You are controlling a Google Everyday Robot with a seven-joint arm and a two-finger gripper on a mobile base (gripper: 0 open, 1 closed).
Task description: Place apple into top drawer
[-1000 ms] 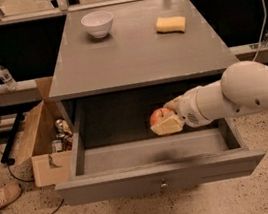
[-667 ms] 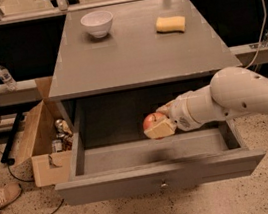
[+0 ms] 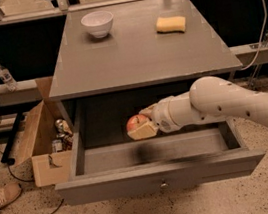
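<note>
One reddish apple [image 3: 136, 123], gripper [image 3: 144, 123] over drawer [image 3: 111, 184].

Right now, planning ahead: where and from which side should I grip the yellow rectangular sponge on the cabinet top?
Probably from straight above, across the narrower width of the yellow rectangular sponge: it lies flat and low on the grey cabinet top. The end effector is over the open grey top drawer, holding the round red apple.
</note>
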